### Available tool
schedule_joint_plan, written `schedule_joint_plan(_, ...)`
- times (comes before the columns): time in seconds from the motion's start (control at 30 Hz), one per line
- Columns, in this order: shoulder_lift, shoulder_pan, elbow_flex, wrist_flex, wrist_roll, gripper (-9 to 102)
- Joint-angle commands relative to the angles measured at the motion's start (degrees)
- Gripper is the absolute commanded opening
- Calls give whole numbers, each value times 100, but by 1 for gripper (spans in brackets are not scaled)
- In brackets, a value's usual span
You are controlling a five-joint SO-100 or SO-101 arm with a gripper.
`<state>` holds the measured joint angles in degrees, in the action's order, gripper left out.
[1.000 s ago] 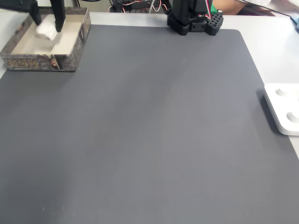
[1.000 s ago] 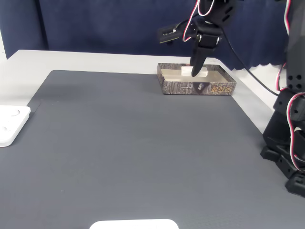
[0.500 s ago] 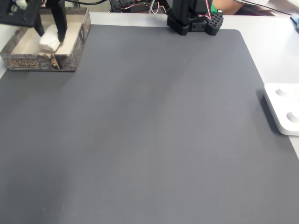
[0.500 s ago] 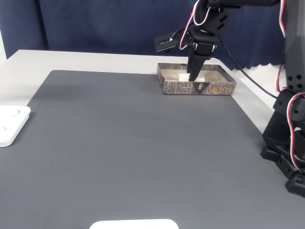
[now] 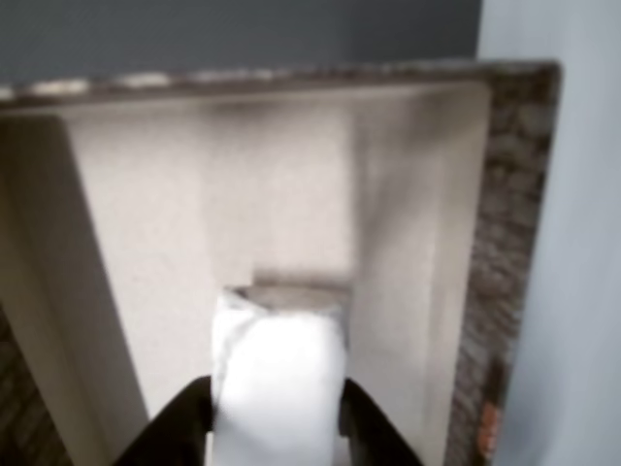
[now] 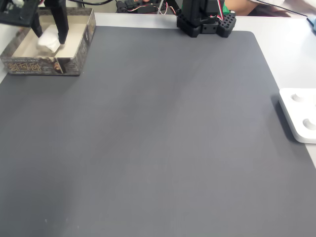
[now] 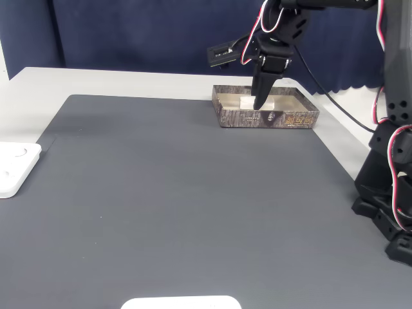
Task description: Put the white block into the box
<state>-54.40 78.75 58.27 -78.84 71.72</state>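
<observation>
The box (image 6: 39,66) stands at the mat's far left corner in a fixed view, with a speckled grey-brown rim and a cream inside. The white block (image 6: 48,39) is down inside it, between the black fingers of my gripper (image 6: 51,37). In the other view the block (image 5: 279,379) runs away from the camera with its far end near the floor of the box (image 5: 505,243), and the gripper (image 5: 275,388) is opening around it. From the opposite fixed view, the gripper (image 7: 259,103) reaches down into the box (image 7: 270,118) around the block (image 7: 246,102).
A dark grey mat (image 6: 163,138) covers the table. A white dimpled plate (image 6: 298,116) lies at its right edge, seen at the left (image 7: 13,167) from the opposite side. The arm's black base (image 6: 205,19) stands at the back edge. Another white object (image 7: 180,302) shows at the bottom edge.
The gripper has lowered the white block a little further down into the box. Over the last half second it has barely shifted.
</observation>
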Motion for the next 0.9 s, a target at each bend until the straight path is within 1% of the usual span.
schedule_joint_plan(0.0, -44, -18, -237, 105, 149, 25)
schedule_joint_plan(0.17, -44, -18, -211, 149, 211, 28)
schedule_joint_plan(0.37, -246, -70, -193, 149, 211, 30)
schedule_joint_plan(0.6, -914, -290, -185, 141, 193, 33)
schedule_joint_plan(0.87, -1986, -536, 475, 132, -167, 32)
